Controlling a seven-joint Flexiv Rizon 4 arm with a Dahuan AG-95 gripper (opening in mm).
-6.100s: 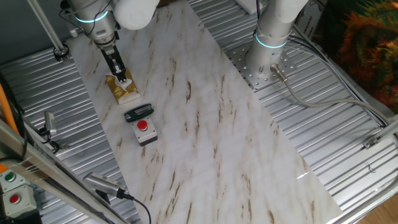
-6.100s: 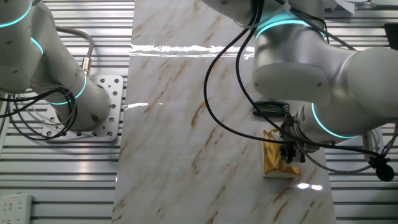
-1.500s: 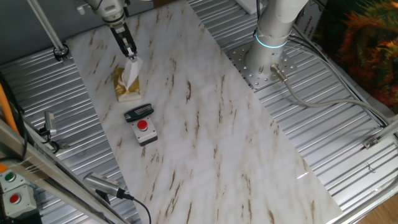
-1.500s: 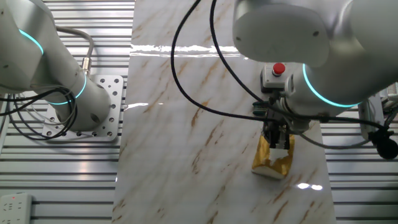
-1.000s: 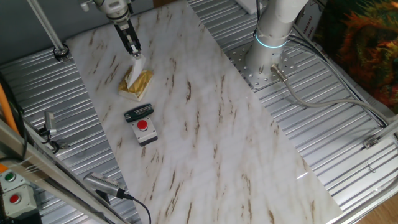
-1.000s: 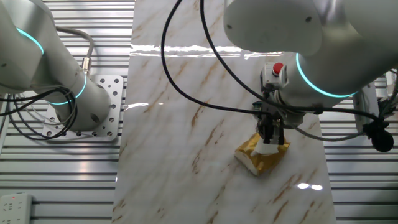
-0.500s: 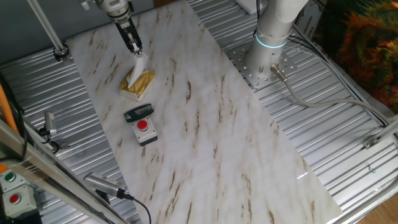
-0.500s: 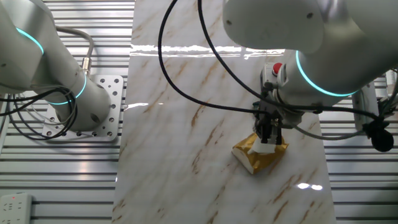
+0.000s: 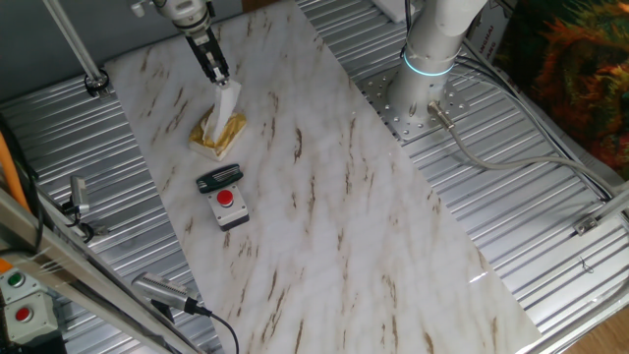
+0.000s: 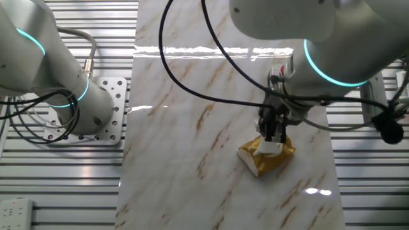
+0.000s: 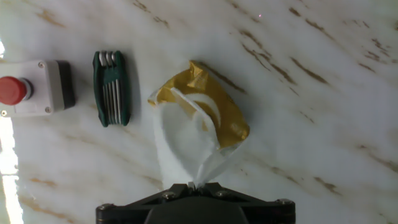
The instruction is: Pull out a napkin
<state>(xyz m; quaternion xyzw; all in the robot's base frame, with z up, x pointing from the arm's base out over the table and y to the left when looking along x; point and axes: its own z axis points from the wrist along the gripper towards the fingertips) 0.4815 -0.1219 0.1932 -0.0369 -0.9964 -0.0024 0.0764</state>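
The light is bright and even in all three views, and it seems to come from above. In the other fixed view, the marble table [image 10: 192,96] shows a long white band of glare across its far part and a small glare spot near the lower right. In one fixed view, a small glint sits on the table edge at the lower right. Shadows are soft and short. The hand view is sharp on the golden packet [image 11: 217,106], but the left edge is washed out to white. The robot arm [image 10: 300,32] close to the camera looks slightly soft. The fixed views are a little grainy.
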